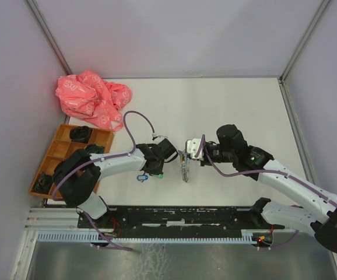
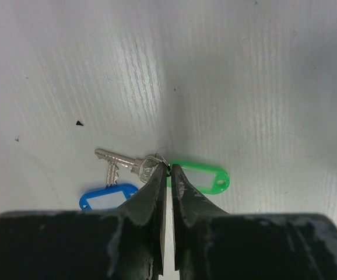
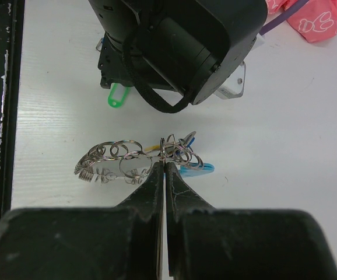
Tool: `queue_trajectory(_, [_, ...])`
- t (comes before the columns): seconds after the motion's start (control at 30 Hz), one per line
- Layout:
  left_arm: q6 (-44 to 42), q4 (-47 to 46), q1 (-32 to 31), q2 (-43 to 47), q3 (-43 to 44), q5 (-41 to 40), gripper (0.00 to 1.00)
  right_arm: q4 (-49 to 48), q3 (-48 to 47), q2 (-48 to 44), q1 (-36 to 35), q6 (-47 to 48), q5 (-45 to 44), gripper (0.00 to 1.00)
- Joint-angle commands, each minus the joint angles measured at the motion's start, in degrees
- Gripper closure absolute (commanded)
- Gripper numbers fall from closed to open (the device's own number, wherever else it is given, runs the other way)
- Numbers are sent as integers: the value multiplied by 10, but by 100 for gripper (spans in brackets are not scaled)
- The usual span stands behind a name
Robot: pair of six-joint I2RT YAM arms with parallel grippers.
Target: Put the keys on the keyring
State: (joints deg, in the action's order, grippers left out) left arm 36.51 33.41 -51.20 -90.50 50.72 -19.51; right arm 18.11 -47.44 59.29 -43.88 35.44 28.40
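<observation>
- Keys (image 2: 122, 159) near the bench's near edge, pinched by the narrowed left gripper (image 2: 167, 168); lift slowly, untwisted.
- Right gripper (image 3: 164, 162), clamped on keyring (image 3: 101, 153): hold level.

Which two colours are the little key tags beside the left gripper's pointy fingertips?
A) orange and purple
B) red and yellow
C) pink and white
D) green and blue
D: the left wrist view shows a green tag and a blue tag lying on the white table, their keys right at the tips of the left gripper.
</observation>
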Motion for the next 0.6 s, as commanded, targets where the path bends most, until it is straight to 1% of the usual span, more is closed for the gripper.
queue_trajectory(0.0, [-18,7,0,-1,20,-22,90,-29,-5,-16,-4,3,6,99])
queue_trajectory(0.13, [-18,13,0,2,20,-35,97,-29,-6,-15,-4,3,7,99])
queue_trajectory(0.3, [-24,9,0,28,14,-56,97,-28,-6,-14,-4,4,7,99])
queue_trajectory(0.43, [-56,-41,0,83,-12,-73,97,-26,-9,-12,-5,3,7,99])
queue_trajectory(0.57, [-105,-141,0,163,-66,-83,97,-25,-12,-11,-5,3,7,99])
